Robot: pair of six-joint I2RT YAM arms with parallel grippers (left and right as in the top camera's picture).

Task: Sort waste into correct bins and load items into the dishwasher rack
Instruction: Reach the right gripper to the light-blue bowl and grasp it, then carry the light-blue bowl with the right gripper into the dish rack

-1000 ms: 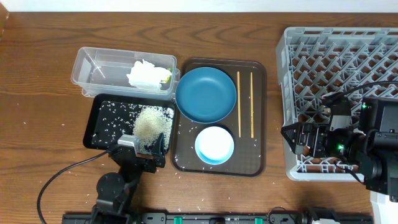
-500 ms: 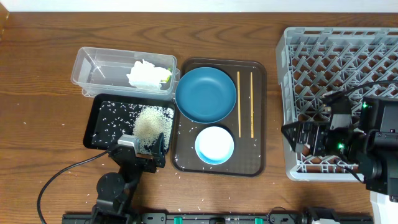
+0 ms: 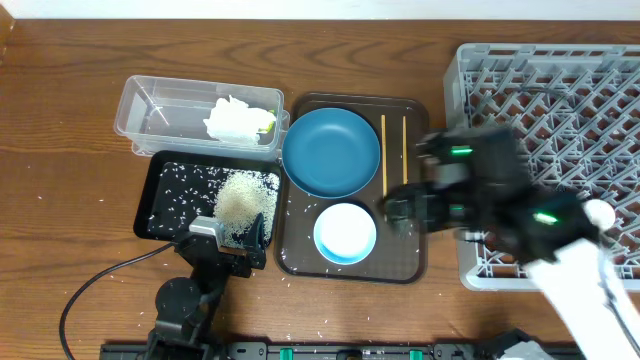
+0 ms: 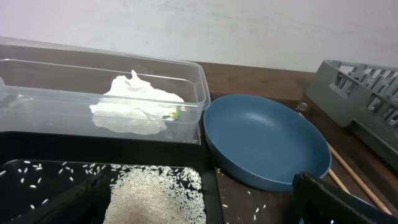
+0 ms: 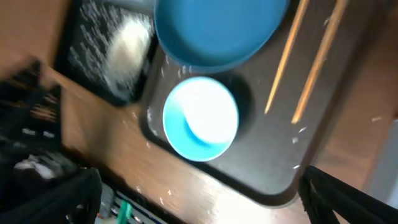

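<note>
**Q:** What does the brown tray (image 3: 420, 265) carry?

**A:** On its far half I see the plate (image 3: 331, 151), whose left edge overhangs the tray's rim. On the near half is the bowl (image 3: 345, 232), upright and just beside the plate. Right of both, the two chopsticks (image 3: 384, 165) lie side by side, slightly apart, running far to near. A few grains are scattered on the tray floor.

**Q:** And the bins?

**A:** Both stand left of the brown tray. The tub (image 3: 150, 100) is by its far-left corner and holds the tissue (image 3: 232, 120), with a scrap of wrapper (image 3: 268, 122) showing at the tissue's right. The black tray (image 3: 143, 215) is by the near-left corner and holds the rice (image 3: 245, 197), one heap with loose grains around it. The rack (image 3: 560, 90) stands right of the brown tray, a little apart.

**Q:** How are the grippers?

**A:** I read the left gripper (image 3: 232, 238) as released. It sits at the brown tray's near-left corner with its fingers spread and nothing grasped. The right gripper (image 3: 398, 210) is blurred above the tray's right half, beside the bowl. Its wrist view shows the fingers (image 5: 56, 199) wide apart with the bowl below, so it too is released.
</note>
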